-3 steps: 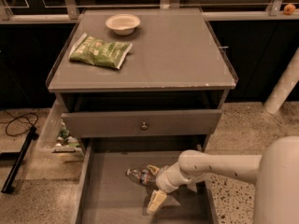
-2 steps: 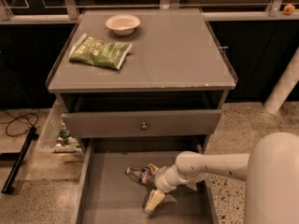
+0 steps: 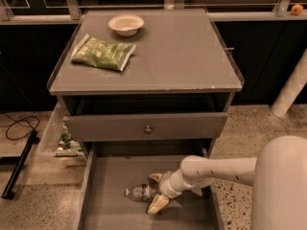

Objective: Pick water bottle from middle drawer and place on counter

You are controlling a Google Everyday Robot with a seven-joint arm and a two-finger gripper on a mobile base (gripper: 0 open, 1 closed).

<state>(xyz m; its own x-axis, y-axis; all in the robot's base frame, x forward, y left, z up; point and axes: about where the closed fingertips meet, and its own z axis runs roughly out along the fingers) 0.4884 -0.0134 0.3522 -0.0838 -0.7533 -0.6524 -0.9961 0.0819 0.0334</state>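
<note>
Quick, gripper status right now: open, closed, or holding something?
The gripper: low in the middle drawer, jaws open either side of the water bottle, nothing held.

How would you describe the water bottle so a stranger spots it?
Find the grey counter, then the open middle drawer below it. On the drawer's floor, beside the gripper, lies the water bottle. It is small, clear plastic, unlike the green snack bag on top.
</note>
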